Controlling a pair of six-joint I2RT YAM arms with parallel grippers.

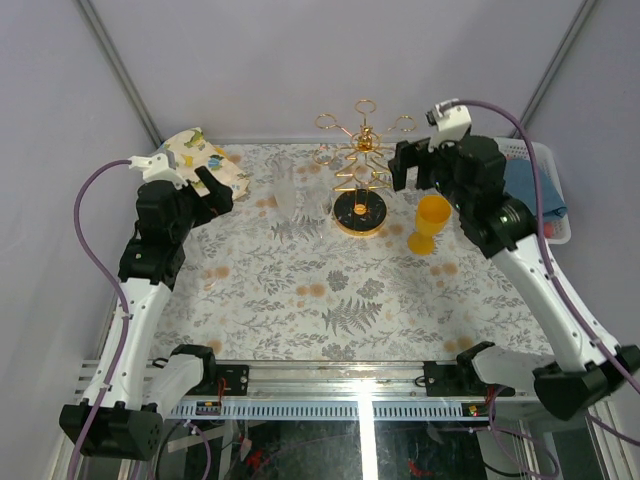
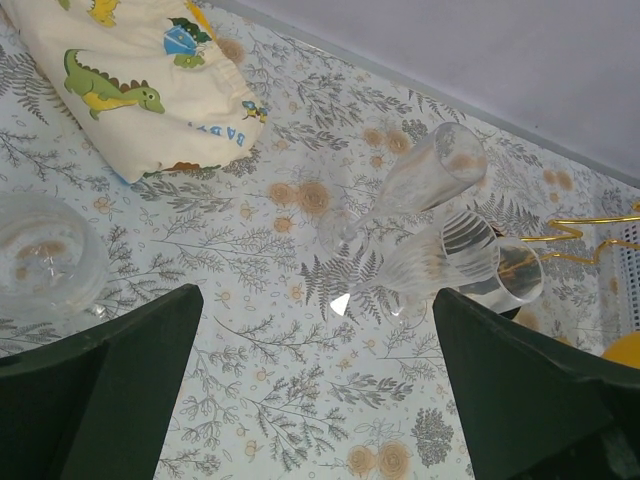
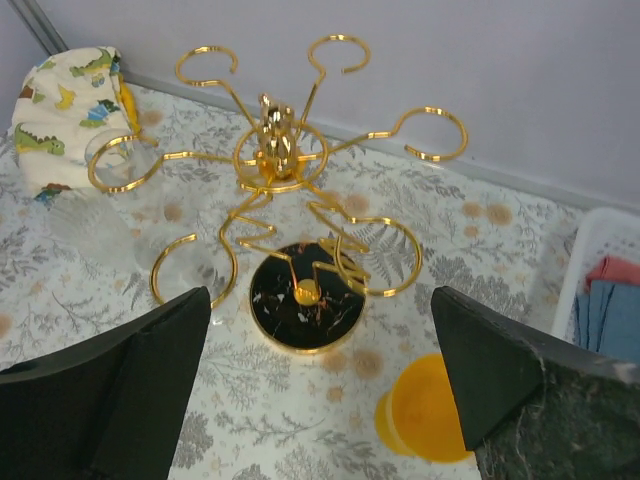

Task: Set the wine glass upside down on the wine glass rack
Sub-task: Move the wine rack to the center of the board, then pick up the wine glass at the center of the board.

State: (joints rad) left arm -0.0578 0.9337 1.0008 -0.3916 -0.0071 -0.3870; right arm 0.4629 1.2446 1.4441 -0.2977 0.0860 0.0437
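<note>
Standing by the wine glass rack (image 3: 275,140), the orange wine glass (image 1: 433,215) is seen whole only from above; clear glasses (image 2: 440,250) sit just left. Nothing is held by left gripper (image 2: 315,300) or right gripper (image 3: 320,295), both spread open.

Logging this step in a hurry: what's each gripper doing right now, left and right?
Left gripper: jaws open, holding nothing.
Right gripper: jaws open, holding nothing; the orange wine glass stands free below it.

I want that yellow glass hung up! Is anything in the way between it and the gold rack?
Nothing I can see. The yellow glass stands upright just right of the wine glass rack, by its black base, with only bare tablecloth between them. The clear glasses sit on the rack's other side.
</note>
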